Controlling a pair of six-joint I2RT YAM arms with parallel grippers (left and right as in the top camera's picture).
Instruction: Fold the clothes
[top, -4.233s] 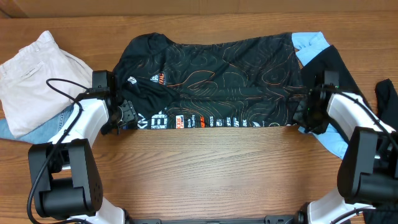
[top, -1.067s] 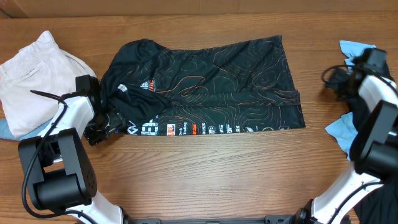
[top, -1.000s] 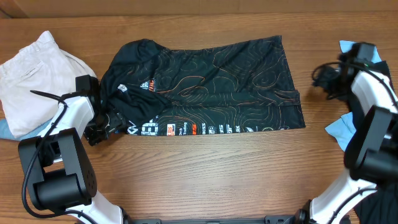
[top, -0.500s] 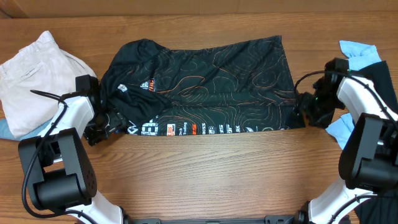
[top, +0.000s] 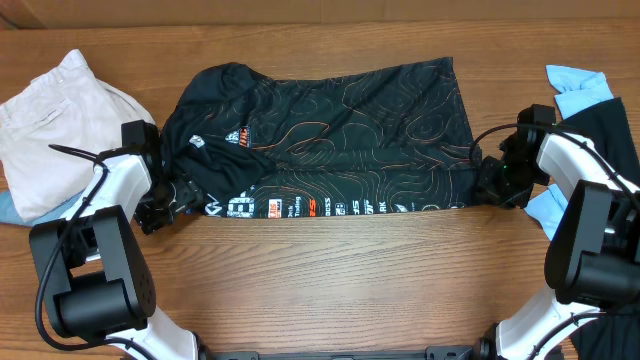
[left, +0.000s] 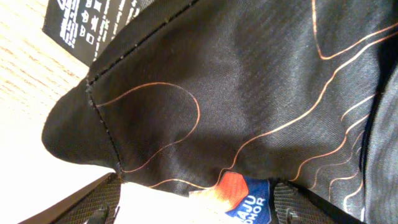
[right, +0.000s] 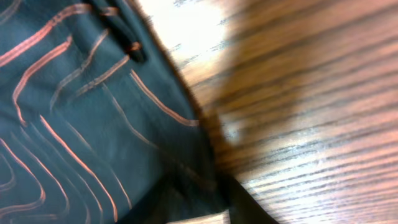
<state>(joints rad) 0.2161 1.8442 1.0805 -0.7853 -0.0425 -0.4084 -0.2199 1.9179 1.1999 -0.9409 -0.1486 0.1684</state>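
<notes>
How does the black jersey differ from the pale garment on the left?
The black jersey is spread out mid-table, with orange contour lines and logos; the cream garment is plain and bunched at the left edge. Both are cloth lying on the wooden table.

A brown wooden table (top: 330, 285) with dark streaky grain meets a tan strip (top: 300, 5) along its far edge.

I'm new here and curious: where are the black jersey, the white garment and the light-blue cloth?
black jersey (top: 330, 140), overhead view, patterned middle.
white garment (top: 45, 120), overhead view, flat middle.
light-blue cloth (top: 577, 82), overhead view, top corner.
</notes>
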